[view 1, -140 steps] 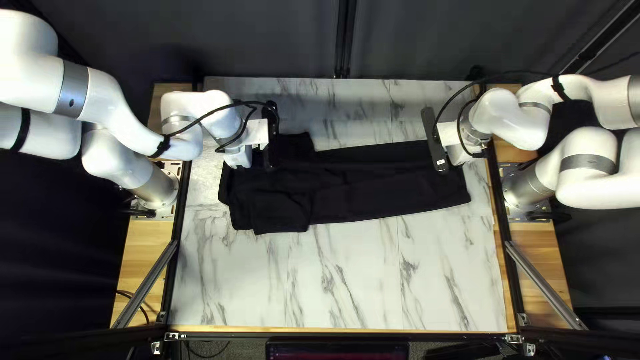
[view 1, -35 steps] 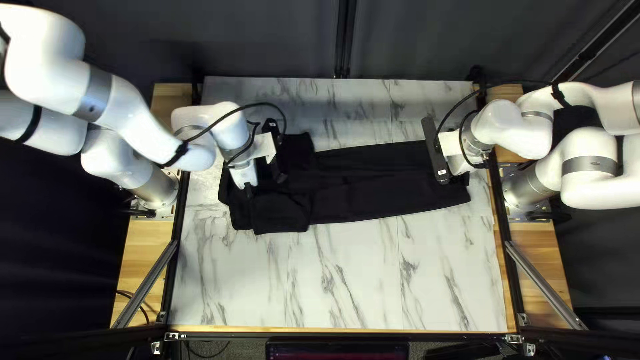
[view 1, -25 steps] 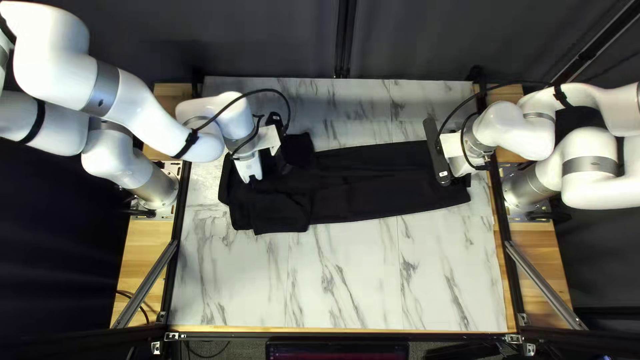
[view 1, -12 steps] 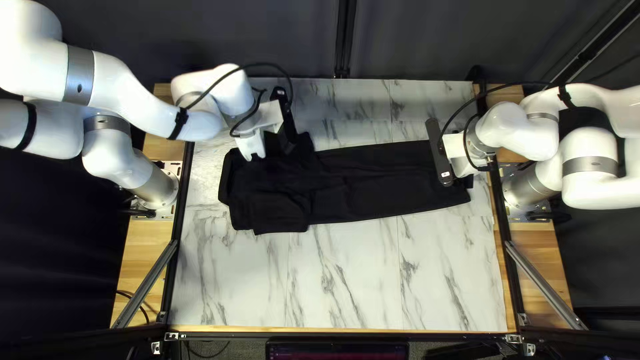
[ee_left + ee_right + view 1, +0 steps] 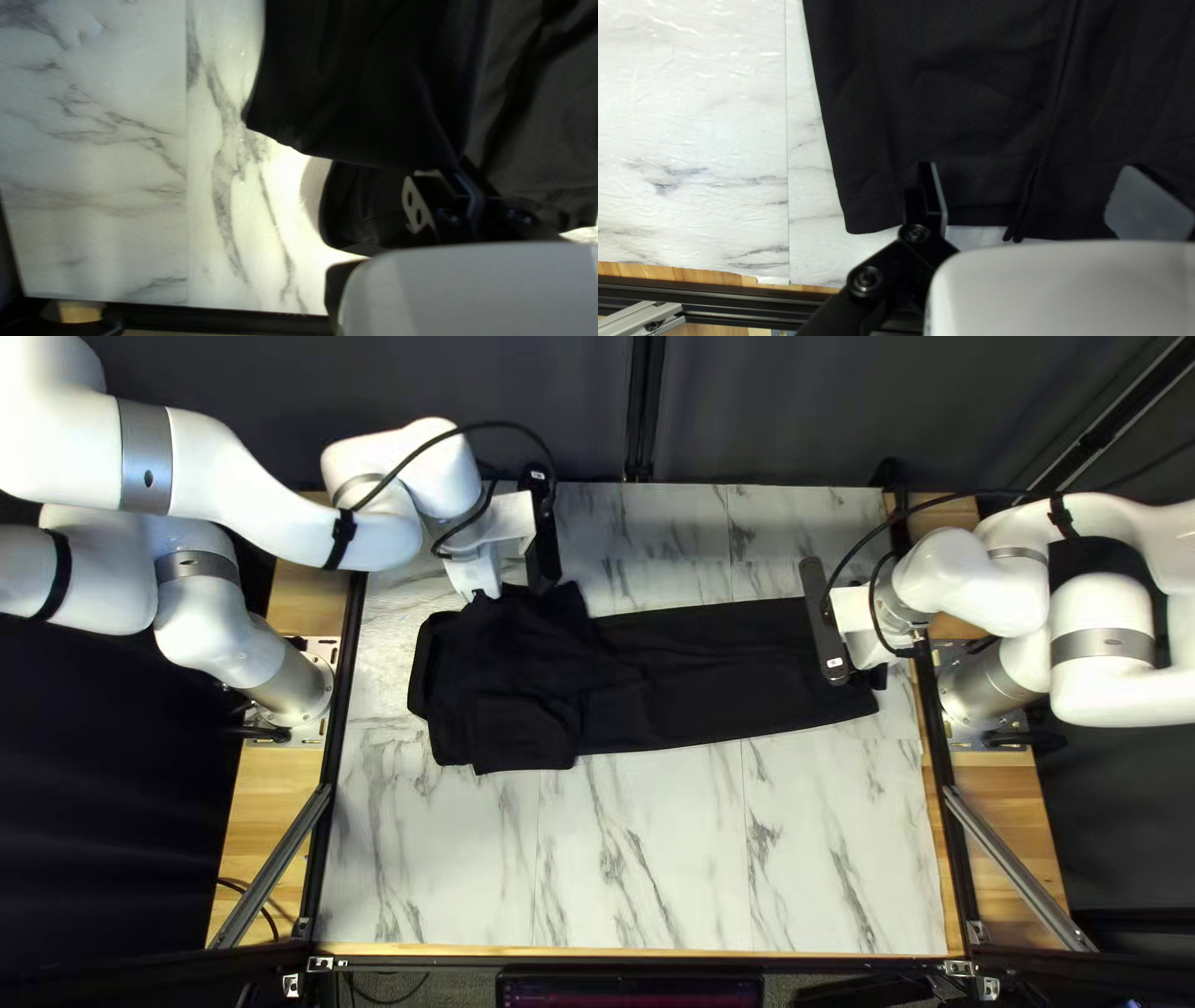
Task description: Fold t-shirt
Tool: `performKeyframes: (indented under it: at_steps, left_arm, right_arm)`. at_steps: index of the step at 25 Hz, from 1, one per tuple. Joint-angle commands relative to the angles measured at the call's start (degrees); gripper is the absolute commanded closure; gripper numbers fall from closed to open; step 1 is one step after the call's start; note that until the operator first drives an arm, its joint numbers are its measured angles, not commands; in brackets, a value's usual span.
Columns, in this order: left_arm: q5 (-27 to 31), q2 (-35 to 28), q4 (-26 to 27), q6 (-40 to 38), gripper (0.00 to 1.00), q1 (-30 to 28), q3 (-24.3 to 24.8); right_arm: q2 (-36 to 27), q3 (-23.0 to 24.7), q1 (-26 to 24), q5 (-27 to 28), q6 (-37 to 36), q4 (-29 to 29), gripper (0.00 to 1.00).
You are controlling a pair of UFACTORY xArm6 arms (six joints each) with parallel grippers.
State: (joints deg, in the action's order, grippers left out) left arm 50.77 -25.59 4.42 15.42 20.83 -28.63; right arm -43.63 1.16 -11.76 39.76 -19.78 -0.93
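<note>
Though its tips blur into black, my left claw (image 5: 487,588) grips the t-shirt (image 5: 728,685) (my right claw (image 5: 866,646) gapes open).

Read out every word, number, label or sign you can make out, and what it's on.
None is readable.
Pale label on the right arm's black bar: too small.
Round mark on the left arm's grey band: too small.
Black garment: no print visible.

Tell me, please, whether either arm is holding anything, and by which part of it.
The left pincer holds the black shirt by its far edge, toward the left in the top left view; the right pincer is open, holding nothing.
</note>
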Motion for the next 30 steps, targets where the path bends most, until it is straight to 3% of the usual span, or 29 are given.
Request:
performKeyframes:
  at_steps: [1,10,24,30]
  left_arm:
    - [-0.33,0.0,-0.94,1.92,0.99,1.43,-0.38]
    - [-0.75,2.81,-0.65,7.65,0.99,4.48,-3.85]
    - [-0.25,1.98,-1.16,11.32,1.0,7.63,-4.63]
    - [-2.3,0.35,-1.56,10.7,0.99,7.0,-1.07]
  right_arm:
    - [-0.63,0.18,0.38,0.69,0.75,0.22,0.0]
    - [-3.18,0.56,1.77,3.56,4.02,0.63,0.0]
    - [-4.97,0.9,2.02,5.33,5.46,0.8,0.0]
    - [-4.82,1.28,3.06,4.77,6.59,0.91,0.0]
